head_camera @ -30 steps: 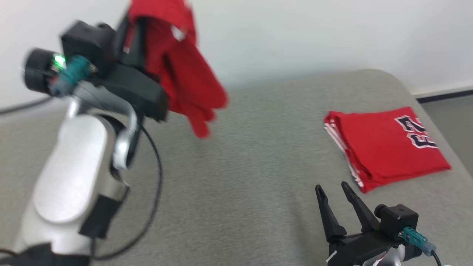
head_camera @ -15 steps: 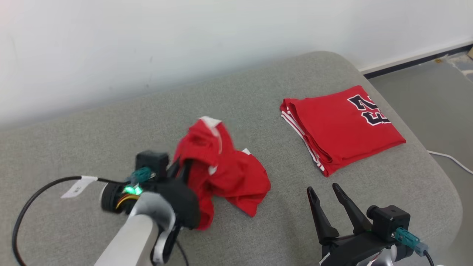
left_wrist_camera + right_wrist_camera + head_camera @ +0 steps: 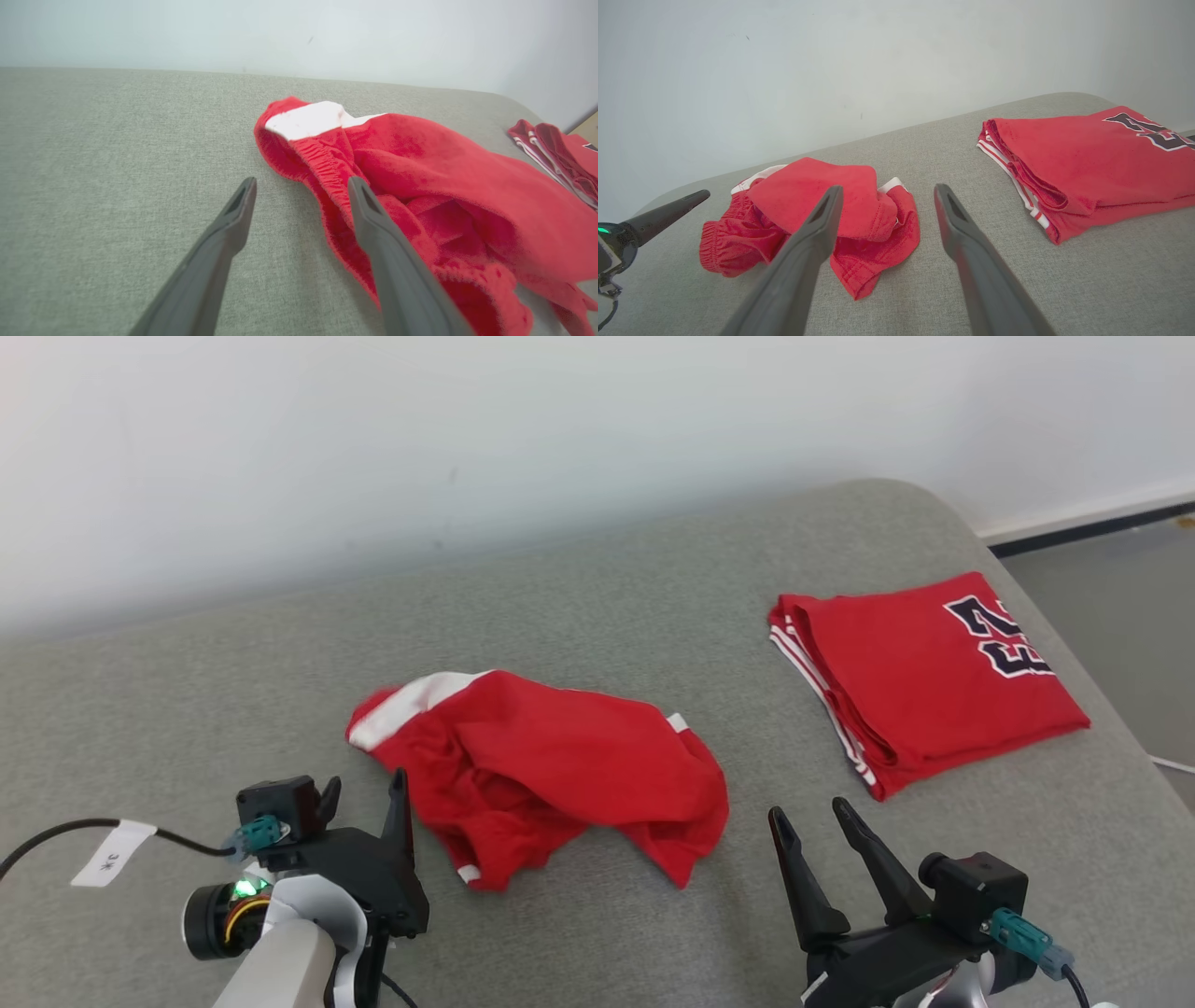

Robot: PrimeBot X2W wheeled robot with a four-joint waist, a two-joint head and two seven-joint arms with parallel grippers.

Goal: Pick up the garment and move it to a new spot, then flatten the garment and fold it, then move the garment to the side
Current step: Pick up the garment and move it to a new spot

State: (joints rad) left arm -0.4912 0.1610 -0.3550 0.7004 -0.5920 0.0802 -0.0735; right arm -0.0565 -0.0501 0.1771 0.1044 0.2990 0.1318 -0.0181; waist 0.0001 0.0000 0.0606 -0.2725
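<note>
Claws nearest, both low at the front of the head view. At the near left: left claw (image 3: 366, 782), spread wide, pinching nothing, low over the tabletop (image 3: 607, 607). From its own wrist, one finger over bare grey fabric, the other over the elastic waistband edge; touching or not, impossible to tell. At the near right: right claw (image 3: 807, 807), likewise spread wide and empty, pointing between the two red items, apart from both.

Next out, mid-tabletop: garment (image 3: 560, 756), red shorts with white trim by the look of the waistband, free of any grip, lying in a crumpled heap with layers bunched and overlapping. Neither flat nor folded.

Further back and to the right: folded red jersey (image 3: 934, 672) with dark lettering, neat, well apart from the heap. Beyond that, plain pale wall (image 3: 467, 429).

Judged done: pick-up and relocation. Outstanding: flattening, folding, moving aside. Early in the job, with most of the work still ahead. Likely needed next: both claws at opposite edges, to spread the cloth.
</note>
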